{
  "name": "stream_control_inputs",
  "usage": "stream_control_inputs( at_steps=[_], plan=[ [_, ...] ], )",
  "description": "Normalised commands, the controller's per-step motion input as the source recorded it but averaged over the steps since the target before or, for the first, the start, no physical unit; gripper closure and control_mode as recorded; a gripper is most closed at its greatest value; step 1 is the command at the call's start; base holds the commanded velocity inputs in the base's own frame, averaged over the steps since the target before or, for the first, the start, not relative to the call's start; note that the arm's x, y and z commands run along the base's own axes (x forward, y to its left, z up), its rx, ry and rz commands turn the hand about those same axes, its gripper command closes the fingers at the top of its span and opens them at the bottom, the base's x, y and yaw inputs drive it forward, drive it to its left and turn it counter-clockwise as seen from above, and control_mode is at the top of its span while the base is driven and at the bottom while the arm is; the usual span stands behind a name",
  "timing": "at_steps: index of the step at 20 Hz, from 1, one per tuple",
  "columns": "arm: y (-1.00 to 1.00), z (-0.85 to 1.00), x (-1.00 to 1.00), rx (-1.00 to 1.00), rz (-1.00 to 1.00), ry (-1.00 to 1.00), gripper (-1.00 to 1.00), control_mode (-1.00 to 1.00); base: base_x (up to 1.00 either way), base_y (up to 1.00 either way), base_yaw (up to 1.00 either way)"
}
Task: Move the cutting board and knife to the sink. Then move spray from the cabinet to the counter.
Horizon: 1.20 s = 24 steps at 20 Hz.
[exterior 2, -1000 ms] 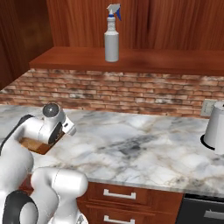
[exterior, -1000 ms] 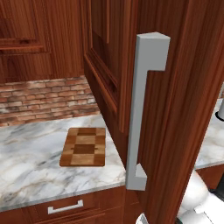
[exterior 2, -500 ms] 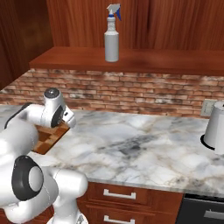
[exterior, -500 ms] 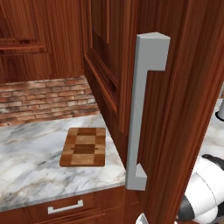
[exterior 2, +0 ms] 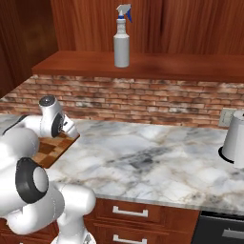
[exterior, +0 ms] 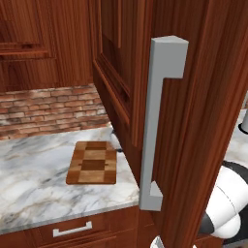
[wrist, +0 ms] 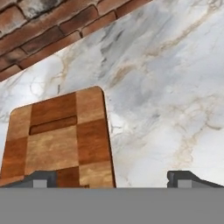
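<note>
The cutting board [wrist: 61,135], a patchwork of light and dark brown squares, lies flat on the marble counter [wrist: 175,96] near the brick wall. My gripper [wrist: 113,180] hovers above the board's far right corner, jaws wide open with nothing held. In the right base view the board [exterior 2: 50,151] peeks out from behind my hand. The left base view has the whole board [exterior: 92,162] on the counter [exterior: 29,193]. The spray [exterior 2: 121,40], pale with a blue nozzle, stands upright on the cabinet shelf [exterior 2: 190,66]. The knife and the sink are out of view.
An open cabinet door with a long grey handle [exterior: 157,126] stands just right of the board in the left base view. A pale kettle [exterior 2: 236,140] sits at the counter's far right. Drawers with silver handles [exterior 2: 128,212] run below the counter.
My arm has swung: the hand rose and moved slightly left over the board in the right base view, and the elbow came into the left base view's lower right. The jaws stayed open.
</note>
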Motion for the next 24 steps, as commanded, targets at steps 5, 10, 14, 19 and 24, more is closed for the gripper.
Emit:
stream_control_inputs(
  at_steps=[5,10,14,19,24],
  plan=[
    [0.15,-0.16,0.41,-0.07,0.00,0.00,-1.00,-1.00,0.00,0.00,0.00],
    [0.15,-0.13,0.45,-0.01,0.00,0.00,-1.00,-1.00,0.00,0.00,0.00],
    [0.04,-0.31,0.24,-0.02,0.00,0.00,-1.00,-1.00,0.00,0.00,0.00],
    [0.00,-0.45,0.31,0.00,0.01,-0.04,-1.00,-1.00,0.00,0.00,0.00],
    [0.00,-0.25,0.66,0.00,0.00,-0.02,-1.00,-1.00,0.00,0.00,0.00]
  ],
)
